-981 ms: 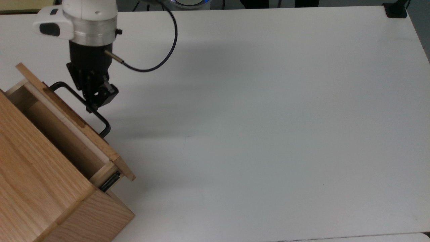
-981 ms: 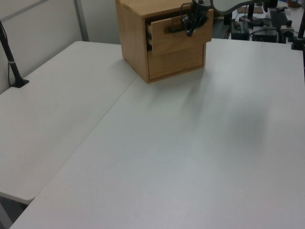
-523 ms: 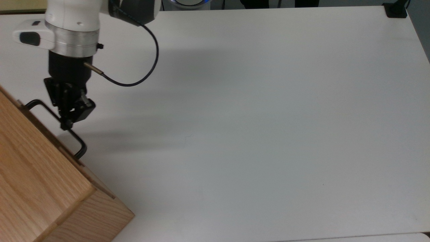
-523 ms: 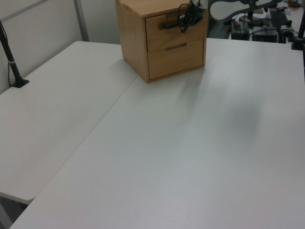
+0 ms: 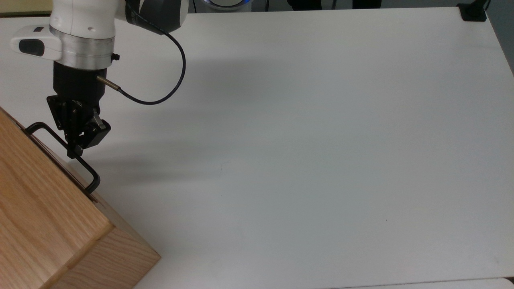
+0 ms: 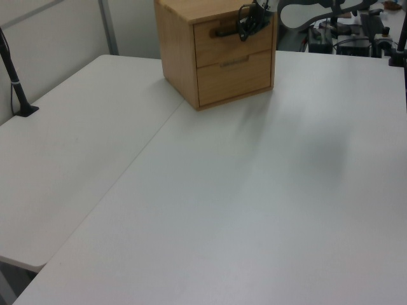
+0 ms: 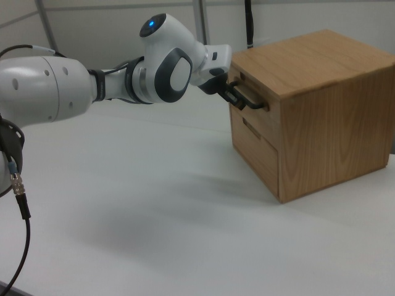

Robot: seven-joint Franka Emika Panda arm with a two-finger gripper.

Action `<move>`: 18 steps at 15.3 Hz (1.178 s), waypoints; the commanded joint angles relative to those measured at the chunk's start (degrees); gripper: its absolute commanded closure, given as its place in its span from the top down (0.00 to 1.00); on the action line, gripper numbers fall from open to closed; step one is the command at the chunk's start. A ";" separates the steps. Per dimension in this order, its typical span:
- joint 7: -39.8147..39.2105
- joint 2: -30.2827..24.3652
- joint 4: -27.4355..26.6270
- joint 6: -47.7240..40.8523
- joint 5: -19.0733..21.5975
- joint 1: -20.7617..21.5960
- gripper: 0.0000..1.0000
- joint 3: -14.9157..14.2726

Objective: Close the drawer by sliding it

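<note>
Looking at the drawer (image 6: 232, 37), you see its front now flush with the cabinet (image 7: 321, 105), so the closing slide looks done. A second ago it stood pulled out, its inside open and a black side rail showing; that gap has gone. Your hand (image 5: 76, 149) rests narrow on the bar handle (image 5: 86, 168), the drawer front just behind it.
</note>
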 commanded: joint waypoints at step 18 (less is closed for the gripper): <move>-21.24 -24.78 -15.02 -44.41 7.55 18.08 0.00 0.99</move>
